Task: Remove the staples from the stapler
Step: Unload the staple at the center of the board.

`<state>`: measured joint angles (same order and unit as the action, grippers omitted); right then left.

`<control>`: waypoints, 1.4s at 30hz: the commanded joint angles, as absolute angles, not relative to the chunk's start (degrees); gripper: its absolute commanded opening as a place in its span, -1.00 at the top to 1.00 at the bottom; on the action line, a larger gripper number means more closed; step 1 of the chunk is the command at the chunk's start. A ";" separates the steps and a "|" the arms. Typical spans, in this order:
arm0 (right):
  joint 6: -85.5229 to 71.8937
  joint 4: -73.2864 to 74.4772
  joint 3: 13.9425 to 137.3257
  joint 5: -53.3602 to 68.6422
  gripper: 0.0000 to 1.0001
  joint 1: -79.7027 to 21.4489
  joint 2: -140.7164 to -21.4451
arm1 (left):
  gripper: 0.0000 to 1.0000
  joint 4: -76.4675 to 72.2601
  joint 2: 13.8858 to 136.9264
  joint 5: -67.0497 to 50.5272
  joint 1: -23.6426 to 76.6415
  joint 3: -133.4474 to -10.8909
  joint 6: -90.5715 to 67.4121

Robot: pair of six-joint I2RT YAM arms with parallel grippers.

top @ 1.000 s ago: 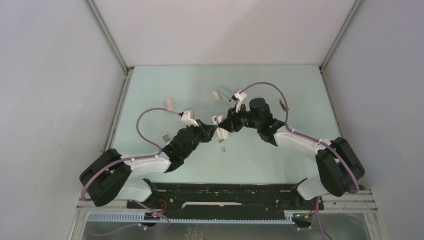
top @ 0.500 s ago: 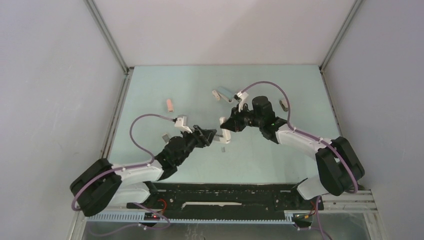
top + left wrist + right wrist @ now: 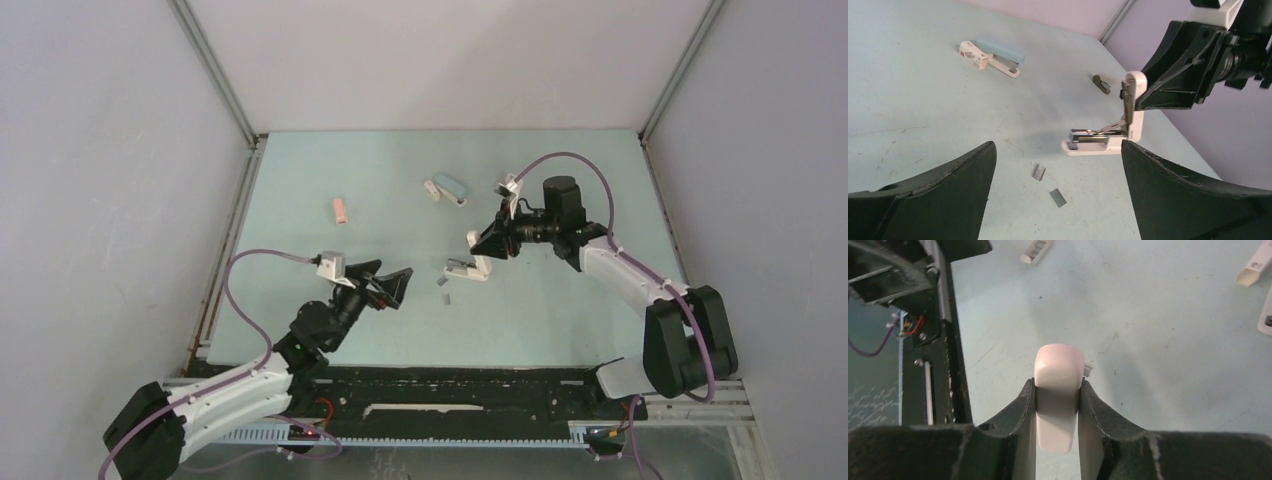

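A small white stapler [image 3: 1093, 142] hangs hinged open, base above the table and lid [image 3: 1135, 97] raised upright. My right gripper [image 3: 483, 243] is shut on that lid [image 3: 1059, 390], seen pinched between both fingers in the right wrist view. Two short grey strips of staples [image 3: 1038, 172] [image 3: 1058, 198] lie loose on the table just in front of the base, and show in the top view as staples [image 3: 447, 290]. My left gripper [image 3: 1058, 145] hovers wide open near-left of them, holding nothing; from above the left gripper [image 3: 388, 283] is left of the stapler [image 3: 466, 268].
A blue stapler [image 3: 447, 187] lies at the back centre and a pink open-ended box at the back left. A small dark-and-white piece [image 3: 1102, 83] sits behind the open stapler. Another small white item [image 3: 1035, 252] lies near the left arm.
My left gripper has opened wide and drawn back towards the near left. The right gripper has shifted right with the stapler lid; the base hangs above the table.
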<state>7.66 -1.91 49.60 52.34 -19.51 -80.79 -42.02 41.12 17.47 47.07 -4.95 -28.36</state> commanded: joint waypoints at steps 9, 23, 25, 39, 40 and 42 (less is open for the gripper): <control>50.06 31.15 57.60 72.95 1.00 -16.42 -76.82 | -1.00 -38.59 35.61 10.56 46.70 -2.63 -20.68; 76.11 49.91 61.09 48.52 1.00 -25.69 -70.48 | -1.00 -37.79 33.13 5.71 46.72 -1.06 -18.28; 76.35 49.48 60.56 42.42 1.00 -27.69 -68.54 | -1.00 -37.74 32.79 5.53 46.75 -0.85 -17.61; 68.20 46.56 62.04 31.34 1.00 -31.92 -66.18 | -1.00 -39.46 29.80 4.17 46.75 2.00 -17.59; 63.92 46.51 63.75 33.53 1.00 -31.08 -67.47 | -1.00 -39.81 29.82 3.99 46.69 2.00 -18.06; 56.65 46.12 65.97 41.51 1.00 -27.60 -69.59 | -1.00 -41.36 29.77 3.44 46.71 2.46 -19.83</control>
<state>71.26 48.86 59.44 32.42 -31.40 -66.81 -36.77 30.20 5.26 46.89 -0.67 -18.98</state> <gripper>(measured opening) 0.357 0.996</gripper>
